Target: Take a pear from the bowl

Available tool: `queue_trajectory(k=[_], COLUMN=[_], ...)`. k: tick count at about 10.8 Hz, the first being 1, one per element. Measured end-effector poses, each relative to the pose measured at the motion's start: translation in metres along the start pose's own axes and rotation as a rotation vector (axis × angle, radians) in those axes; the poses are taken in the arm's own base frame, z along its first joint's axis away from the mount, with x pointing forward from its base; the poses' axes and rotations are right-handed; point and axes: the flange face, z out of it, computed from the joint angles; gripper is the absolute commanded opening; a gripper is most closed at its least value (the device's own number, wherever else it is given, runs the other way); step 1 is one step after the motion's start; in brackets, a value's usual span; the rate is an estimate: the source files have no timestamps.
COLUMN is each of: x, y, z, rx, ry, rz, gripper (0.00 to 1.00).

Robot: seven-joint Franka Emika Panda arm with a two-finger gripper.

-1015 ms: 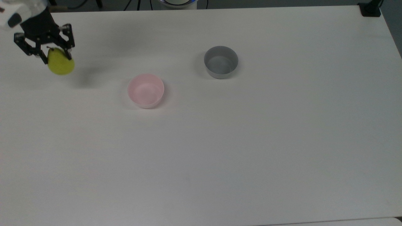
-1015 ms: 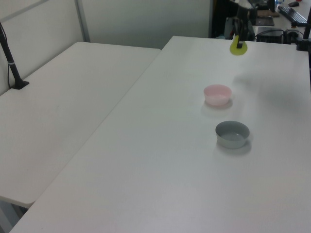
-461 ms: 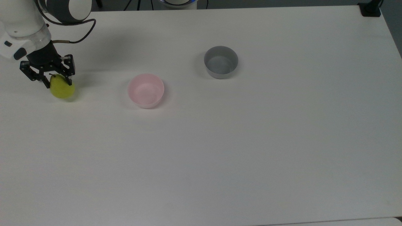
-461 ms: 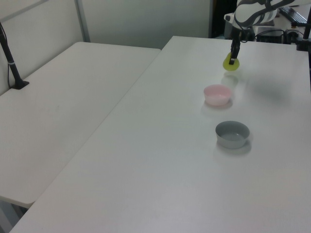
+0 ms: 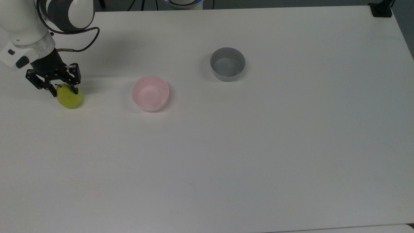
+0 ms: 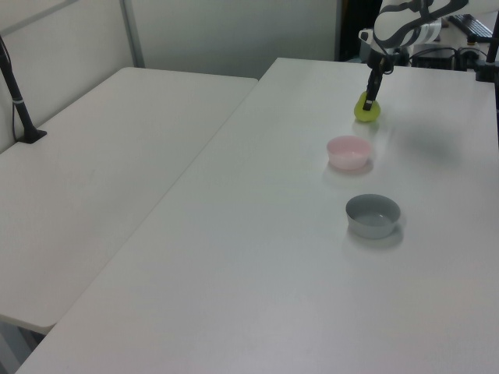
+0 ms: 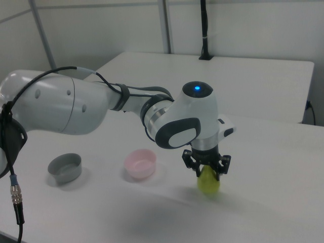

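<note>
Gripping the pear (image 5: 69,99), apparently resting on the table (image 5: 226,155), the gripper (image 5: 64,90) should be opened gently before retreat.

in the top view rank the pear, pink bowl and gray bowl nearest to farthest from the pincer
1. pear: between the fingers of the pincer, at the top view's left edge.
2. pink bowl: on the table to the top view's right of the pear.
3. gray bowl: farther toward the top view's right, near the table's far side.
</note>
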Motion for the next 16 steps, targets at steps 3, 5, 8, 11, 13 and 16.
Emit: queue_trajectory(k=[3,5,8,11,13,16], x=[0.001,0.006,0.009,0.019,0.013,0.014], y=[0.001,0.001,-0.023,-0.093,-0.138,-0.202], z=[-0.003,-0.025,-0.097,-0.191,-0.241,-0.297], rx=[-0.003,-0.015,-0.023,-0.001,0.042,0.072], ry=[0.005,0.027,-0.048,-0.07,-0.12,-0.175], rz=[0.0,-0.005,0.007,0.149,0.195,0.253], gripper=[1.0,1.0,1.0,1.0,1.0,1.0])
